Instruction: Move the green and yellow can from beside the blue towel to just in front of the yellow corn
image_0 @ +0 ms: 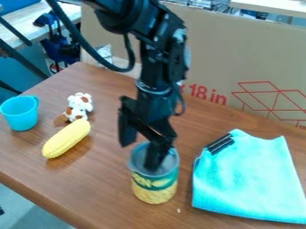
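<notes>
The tin can (pixel 155 193), with its green and yellow label, stands upright on the counter (pixel 108 179), in the lower middle of the view, its open top facing up. The tool (pixel 138 156) hangs over it with its fingers spread: one dips inside the open can, while the other is outside, to the left and higher, its tip seeming to end above the rim. I judge that the tool is at the can but has no firm grip; whether the inner finger touches the wall, I cannot tell. As things lie, getting to the can is done, while a closed hold and any lift off the counter are not.

Just right of the can, a turquoise cloth (pixel 248 179) lies flat, with a black clip-like object (pixel 220 144) at its upper left corner. Farther off to the left lies a yellow corn cob (pixel 67 138), and just behind it is a small white and brown toy cow (pixel 79 106). A blue cup (pixel 21 112) stands upright beyond them at the left, its handle toward the right. All of these are apart from the tool. Behind the counter rises a cardboard panel (pixel 239 53) with red print.
</notes>
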Controlling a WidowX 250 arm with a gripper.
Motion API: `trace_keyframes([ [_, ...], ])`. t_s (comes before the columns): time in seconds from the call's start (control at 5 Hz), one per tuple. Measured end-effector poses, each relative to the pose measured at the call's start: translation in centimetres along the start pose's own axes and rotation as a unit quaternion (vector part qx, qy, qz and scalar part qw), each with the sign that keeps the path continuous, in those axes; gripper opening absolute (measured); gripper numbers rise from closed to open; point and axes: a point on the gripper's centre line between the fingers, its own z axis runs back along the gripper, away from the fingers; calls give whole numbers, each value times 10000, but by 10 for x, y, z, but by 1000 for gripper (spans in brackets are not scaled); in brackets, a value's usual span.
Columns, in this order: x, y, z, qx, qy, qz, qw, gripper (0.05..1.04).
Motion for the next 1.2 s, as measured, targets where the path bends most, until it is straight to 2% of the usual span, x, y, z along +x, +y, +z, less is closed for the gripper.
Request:
trace_keyframes([
  [0.2, -27, 37, -8, -108, 793, 38, 9968, 1001],
  [0.6, -41, 83, -10, -422, 983, 226, 9940, 1001],
  [0.8, -49, 92, -6, -501, 863, 364, 9943, 1001],
  [1.0, -46, 76, 27, -682, 324, 74, 9971, 1001],
  [1.2, -56, 41, 95, -620, -904, -480, 9928, 1001],
])
